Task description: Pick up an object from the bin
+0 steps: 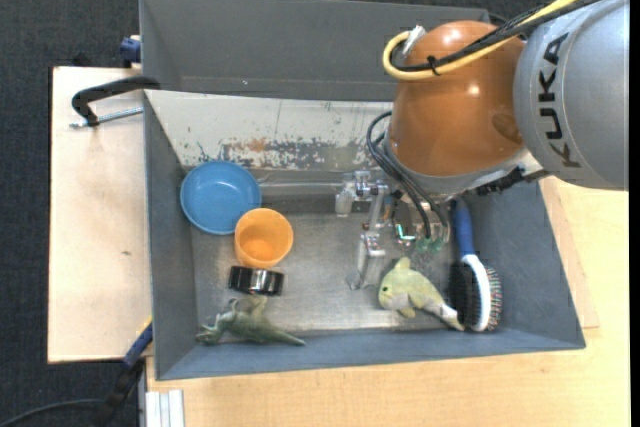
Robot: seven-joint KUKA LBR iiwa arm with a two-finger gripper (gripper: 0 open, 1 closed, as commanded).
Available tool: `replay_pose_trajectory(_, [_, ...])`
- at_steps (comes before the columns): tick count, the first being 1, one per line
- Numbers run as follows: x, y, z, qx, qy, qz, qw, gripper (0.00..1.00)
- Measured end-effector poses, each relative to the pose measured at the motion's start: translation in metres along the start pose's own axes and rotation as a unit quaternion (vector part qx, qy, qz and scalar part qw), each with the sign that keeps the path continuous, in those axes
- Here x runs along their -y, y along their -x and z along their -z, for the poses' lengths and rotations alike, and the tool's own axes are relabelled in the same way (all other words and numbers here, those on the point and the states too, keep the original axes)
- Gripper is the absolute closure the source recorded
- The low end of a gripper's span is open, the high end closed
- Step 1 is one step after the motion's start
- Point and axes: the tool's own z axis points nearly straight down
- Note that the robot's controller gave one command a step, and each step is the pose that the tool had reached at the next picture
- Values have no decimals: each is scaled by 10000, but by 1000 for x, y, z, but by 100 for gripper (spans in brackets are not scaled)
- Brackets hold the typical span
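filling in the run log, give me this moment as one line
gripper down in bin middle | nearest: yellow-green plush toy beside it | grasp: cannot tell | also near: blue-handled brush, orange cup

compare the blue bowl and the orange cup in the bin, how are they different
The blue bowl is wider across than the orange cup. The bowl lies nearer the left wall and back of the bin; the cup sits in front of it, nearer the middle, their rims meeting in this view. Both are round, open side up, and look empty.
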Motion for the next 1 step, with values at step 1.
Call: replay_pose_trajectory(1, [-61,32,-114,119,-1,1168,9931,0])
